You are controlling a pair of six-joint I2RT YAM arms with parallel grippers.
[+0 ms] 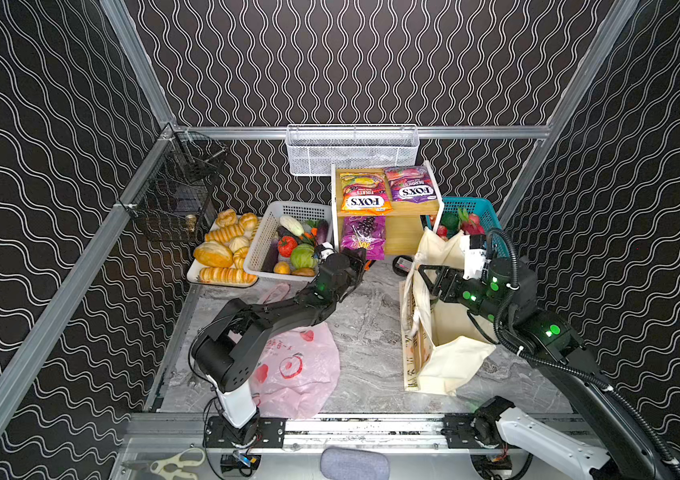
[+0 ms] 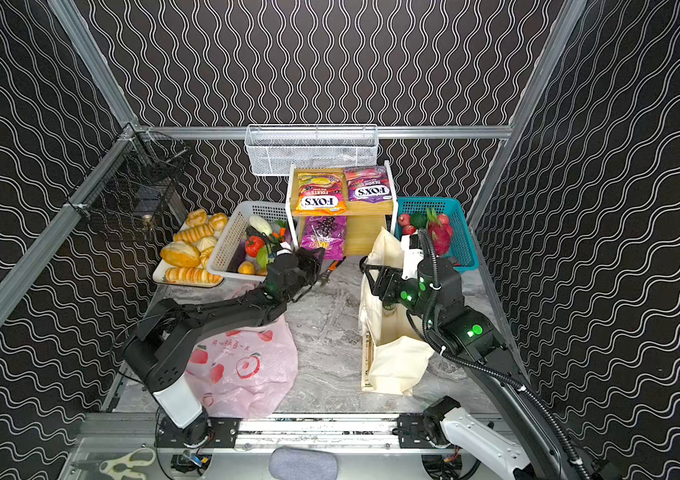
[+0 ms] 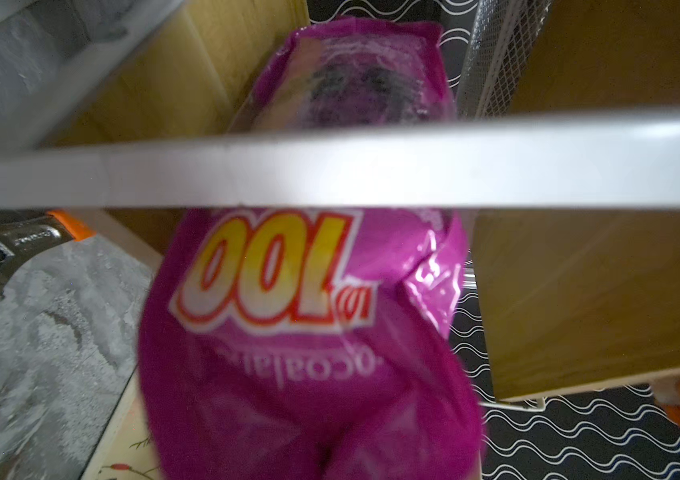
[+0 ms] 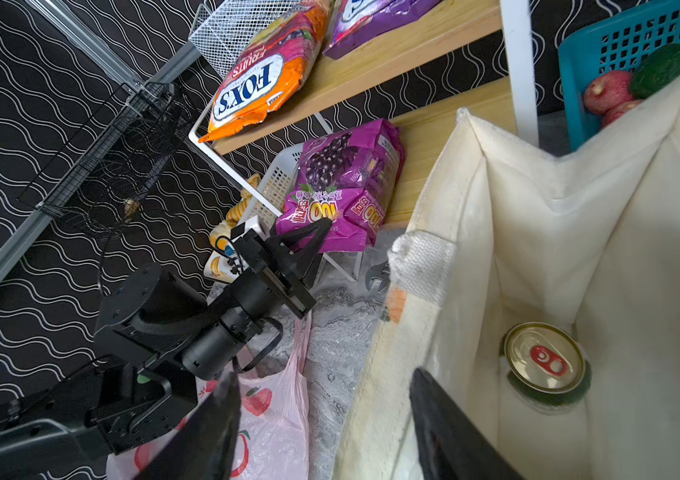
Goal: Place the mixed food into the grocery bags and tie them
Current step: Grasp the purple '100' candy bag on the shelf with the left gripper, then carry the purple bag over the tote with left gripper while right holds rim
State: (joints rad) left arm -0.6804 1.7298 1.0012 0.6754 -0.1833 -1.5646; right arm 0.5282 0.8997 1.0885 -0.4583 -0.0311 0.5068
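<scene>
The pink plastic bag [image 1: 300, 370] lies flat on the tabletop [image 1: 371, 332] beneath the left arm. A low sweep of that arm could drag it.

Beside it the cream tote [image 1: 450, 365] stands open, with a green can [image 4: 546, 365] upright on its floor. The right pincer [image 4: 323, 376] is open, its jaws on either side of one tote wall without pinching it. The soft cloth may therefore slump and narrow the mouth.

Farther on, the left pincer [image 4: 321, 228] is clamped on the front edge of the purple snack packet [image 4: 330, 216], which rests on the lower shelf of the rack [image 1: 404, 232]. That grip is on thin, crinkly film and could slip. In the left wrist view the rack's white bar [image 3: 330, 166] crosses the packet, so a careless pull may snag there. It could also drag the packet off the shelf.

Counted, nearest first:
- One pair of scissors [image 1: 178, 462] by the front rail.
- One pink bag, one tote and one can.
- One wrench [image 4: 377, 279] on the tabletop.
- One purple packet on the lower shelf.
- One white basket [image 1: 261, 241], holding one red tomato [image 1: 287, 245] and one green cabbage [image 1: 303, 256] among other vegetables.
- One orange-yellow FOX'S packet [image 1: 365, 193] and one purple FOX'S packet [image 1: 411, 185] on the top shelf.
- One teal basket [image 1: 471, 205].
</scene>
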